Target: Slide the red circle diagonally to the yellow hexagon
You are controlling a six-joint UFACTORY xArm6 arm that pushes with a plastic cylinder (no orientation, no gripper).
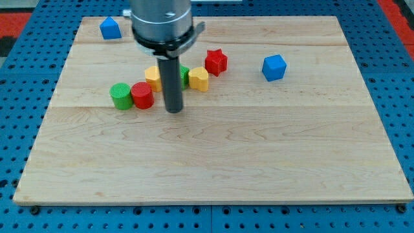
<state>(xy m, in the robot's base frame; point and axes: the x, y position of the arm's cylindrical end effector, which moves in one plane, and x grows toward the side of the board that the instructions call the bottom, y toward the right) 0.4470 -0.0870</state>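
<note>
The red circle (141,95) stands left of centre on the wooden board (213,162), touching a green circle (120,96) on its left. My tip (173,110) is down on the board just right of the red circle, a small gap apart. A yellow block (153,77) sits behind the rod, partly hidden; its shape is unclear. A yellow heart (198,79) lies right of the rod, next to a green block (184,75) that is mostly hidden.
A red star (216,61) sits up and right of the yellow heart. A blue cube (273,67) is at the right. Another blue block (110,28) lies near the board's top left corner.
</note>
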